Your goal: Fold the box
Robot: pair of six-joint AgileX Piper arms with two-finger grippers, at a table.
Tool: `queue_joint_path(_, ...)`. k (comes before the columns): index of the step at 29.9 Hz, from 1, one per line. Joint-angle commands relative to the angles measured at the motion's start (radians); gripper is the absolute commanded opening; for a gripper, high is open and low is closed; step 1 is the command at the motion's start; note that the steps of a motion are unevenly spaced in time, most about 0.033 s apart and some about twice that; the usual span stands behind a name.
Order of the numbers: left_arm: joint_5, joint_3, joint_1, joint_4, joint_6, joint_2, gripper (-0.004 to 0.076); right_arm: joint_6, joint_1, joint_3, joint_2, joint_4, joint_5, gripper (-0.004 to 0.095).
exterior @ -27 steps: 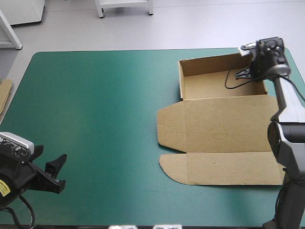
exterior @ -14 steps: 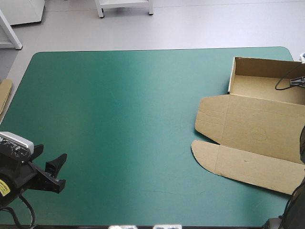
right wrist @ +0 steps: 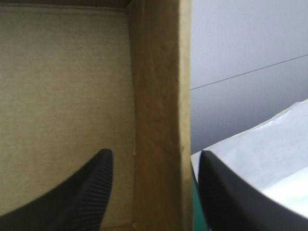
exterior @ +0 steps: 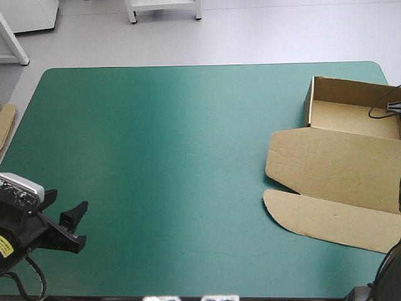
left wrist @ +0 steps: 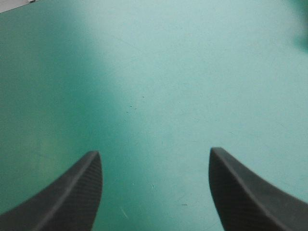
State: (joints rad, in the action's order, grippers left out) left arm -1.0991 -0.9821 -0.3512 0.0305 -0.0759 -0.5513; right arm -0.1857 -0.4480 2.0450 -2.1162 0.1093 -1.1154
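The brown box [exterior: 338, 164] lies at the table's right side as an open tray [exterior: 354, 117] with its lid flat toward the near edge, partly running off the table's right edge. In the right wrist view my right gripper [right wrist: 156, 192] stands open astride the tray's upright wall [right wrist: 159, 120], with one black finger [right wrist: 82, 197] over the tray floor and the other outside it. My left gripper [exterior: 72, 224] is open near the table's front left corner, far from the box. The left wrist view shows the left gripper [left wrist: 154, 192] with only teal-green cover between the fingers.
An edge of more brown board [exterior: 5, 125] shows at the table's left edge. The teal-green cover [exterior: 163, 157] stretches bare between the left gripper and the box. Beyond the tray's wall the right wrist view looks off the table to the floor.
The box has slid right, to the table's right edge, drawn by the right gripper on its wall. The right gripper's fingers then came apart from the wall. The left arm stayed still.
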Motion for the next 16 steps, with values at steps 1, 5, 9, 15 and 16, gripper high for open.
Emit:
queue_joint_path(1, 0.069, -0.023, -0.003, -0.008, -0.001, -0.008, 0.0462, -0.012, -0.006, 0.035, 0.07, -0.05, 0.037, 0.0718)
queue_joint_path(5, 0.076, -0.023, -0.003, -0.002, -0.001, -0.008, 0.0461, -0.012, -0.005, 0.07, 0.096, -0.109, 0.016, 0.0695)
queue_joint_path(9, 0.093, -0.023, -0.003, 0.007, -0.001, -0.008, 0.046, -0.016, -0.005, 0.089, 0.191, -0.132, 0.024, 0.0671)
queue_joint_path(15, 0.15, -0.023, -0.003, 0.075, -0.001, -0.008, 0.0459, -0.066, 0.058, 0.086, 0.385, -0.373, -0.092, 0.0578)
queue_joint_path(16, 0.157, -0.023, -0.003, 0.098, -0.001, -0.008, 0.0459, -0.066, 0.082, 0.073, 0.415, -0.386, -0.103, 0.0555)
